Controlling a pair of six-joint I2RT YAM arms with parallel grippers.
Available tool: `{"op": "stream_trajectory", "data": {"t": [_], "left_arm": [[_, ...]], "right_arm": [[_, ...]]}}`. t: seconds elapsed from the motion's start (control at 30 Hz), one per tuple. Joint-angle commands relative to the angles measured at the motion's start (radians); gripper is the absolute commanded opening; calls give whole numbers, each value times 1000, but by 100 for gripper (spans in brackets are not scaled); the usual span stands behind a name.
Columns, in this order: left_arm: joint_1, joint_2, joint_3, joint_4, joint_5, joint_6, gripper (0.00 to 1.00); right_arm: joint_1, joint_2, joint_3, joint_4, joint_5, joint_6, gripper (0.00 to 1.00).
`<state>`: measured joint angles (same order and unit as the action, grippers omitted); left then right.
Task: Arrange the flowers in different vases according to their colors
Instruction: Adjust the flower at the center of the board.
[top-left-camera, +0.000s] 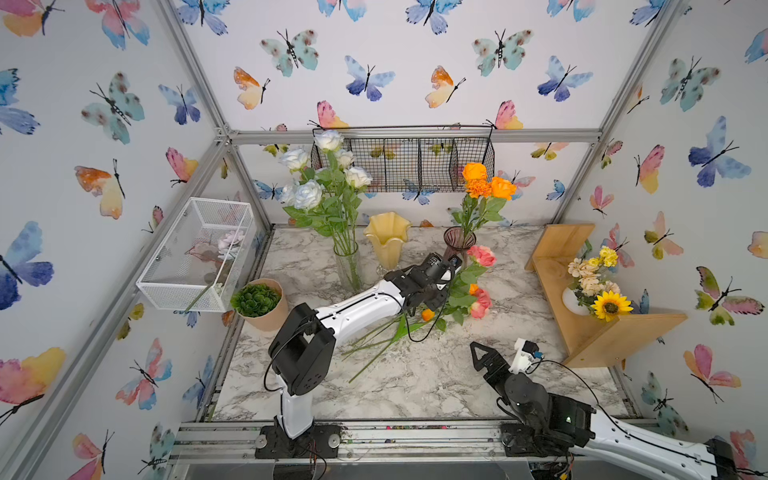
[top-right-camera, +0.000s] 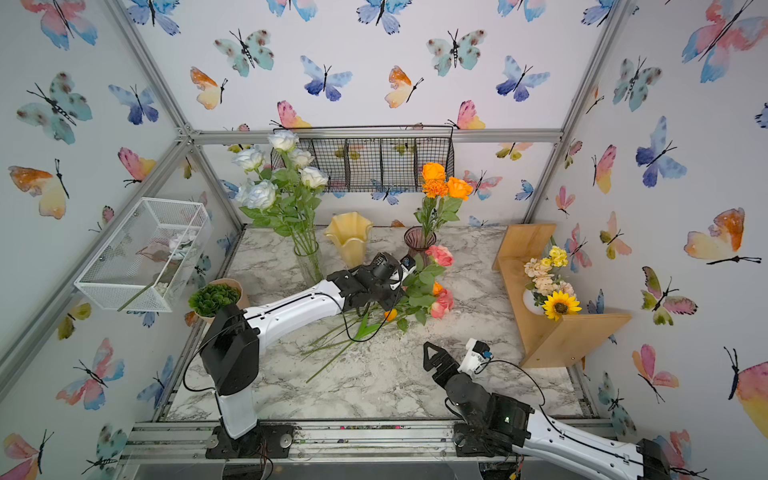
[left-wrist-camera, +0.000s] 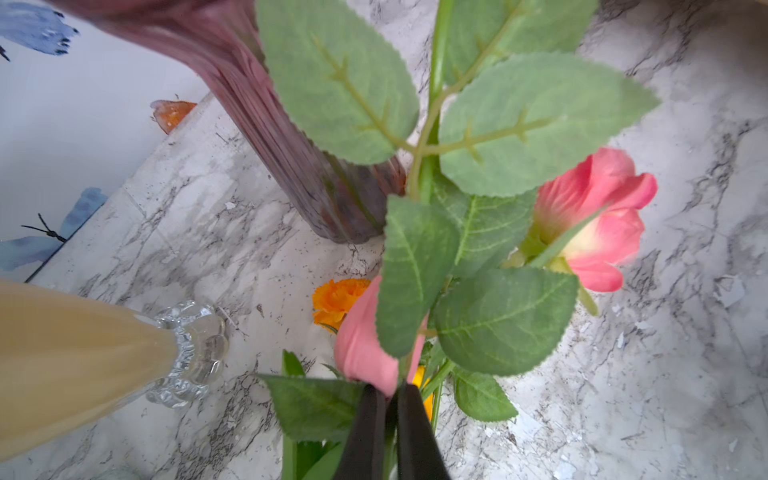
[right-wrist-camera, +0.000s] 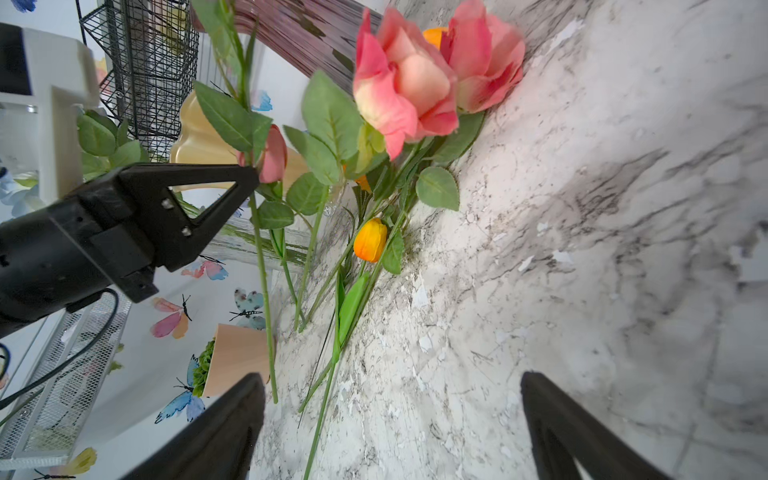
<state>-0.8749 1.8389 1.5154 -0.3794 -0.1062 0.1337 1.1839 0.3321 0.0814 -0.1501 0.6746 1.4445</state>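
Both top views hide the left gripper's fingertips under its own wrist. The left wrist view shows the left gripper (left-wrist-camera: 388, 390) with its jaws almost together on a leafy stem (left-wrist-camera: 434, 83). The right wrist view confirms this from the side: the stem passes through the gripper's tip and hangs clear of the marble table (top-left-camera: 415, 374).

The right gripper (right-wrist-camera: 390, 376) appears in the top views only as a single dark wedge. Its own wrist view shows the jaws spread wide over bare marble, well apart from the flowers.

Containers at the back of the table:
- The clear glass cylinder (top-left-camera: 348, 266) holds the white roses (top-left-camera: 309, 193), upright.
- The purple vase (top-left-camera: 457, 241) holds the orange flowers (top-left-camera: 484, 183).
- The yellow vase (top-left-camera: 386, 241) stands between these two.

Loose on the table in front of the purple vase:
- The pink roses (top-left-camera: 480, 305) lie there.
- An orange tulip (right-wrist-camera: 370, 241) lies among the stems.
- A marigold head (left-wrist-camera: 338, 299) shows plainly only in the left wrist view, and a pink tulip bud in both wrist views.
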Motion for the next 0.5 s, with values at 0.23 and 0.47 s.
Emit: {"op": "stream_trajectory", "data": {"t": [0.23,0.47], "left_arm": [[-5,-52,-54,11,16,-12,0],[-6,-9,-79,18,110,-69,0]], "right_arm": [[3,-13,-14,-36,35,7,98],[3,-9,-14,-35,36,8,98]]}}
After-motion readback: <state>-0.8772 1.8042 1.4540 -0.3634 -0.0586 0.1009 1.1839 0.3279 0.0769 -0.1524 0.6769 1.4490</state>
